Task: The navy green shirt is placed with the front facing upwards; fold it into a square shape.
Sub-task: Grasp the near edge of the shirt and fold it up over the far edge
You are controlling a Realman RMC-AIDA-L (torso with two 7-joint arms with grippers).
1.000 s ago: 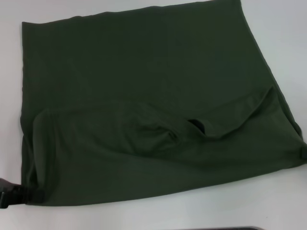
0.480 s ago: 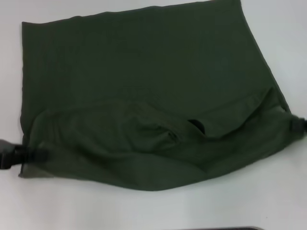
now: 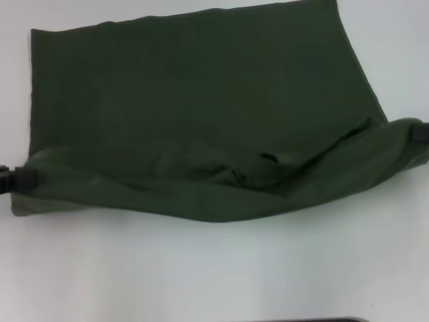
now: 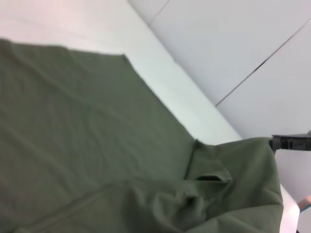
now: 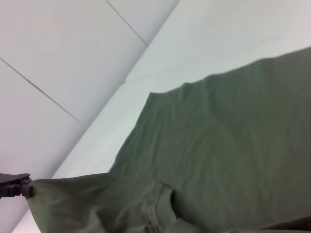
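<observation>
The navy green shirt (image 3: 201,107) lies spread on the white table, plain dark green side up, with its near edge lifted into a hanging fold (image 3: 221,194). The collar opening (image 3: 269,158) shows in that fold. My left gripper (image 3: 19,180) is shut on the fold's left corner at the picture's left edge. At the right edge, my right gripper (image 3: 419,131) is shut on the other corner. The left wrist view shows the raised fold (image 4: 228,194) and the right gripper (image 4: 290,142) far off. From the right wrist, the left gripper (image 5: 15,186) is seen pinching fabric.
White table (image 3: 214,268) stretches in front of the shirt. A dark strip (image 3: 308,320) shows at the bottom edge of the head view. Pale wall panels (image 4: 243,43) stand beyond the table.
Both grippers have risen and moved toward the far side, carrying the shirt's near edge with them. More bare table now shows in front of the shirt.
</observation>
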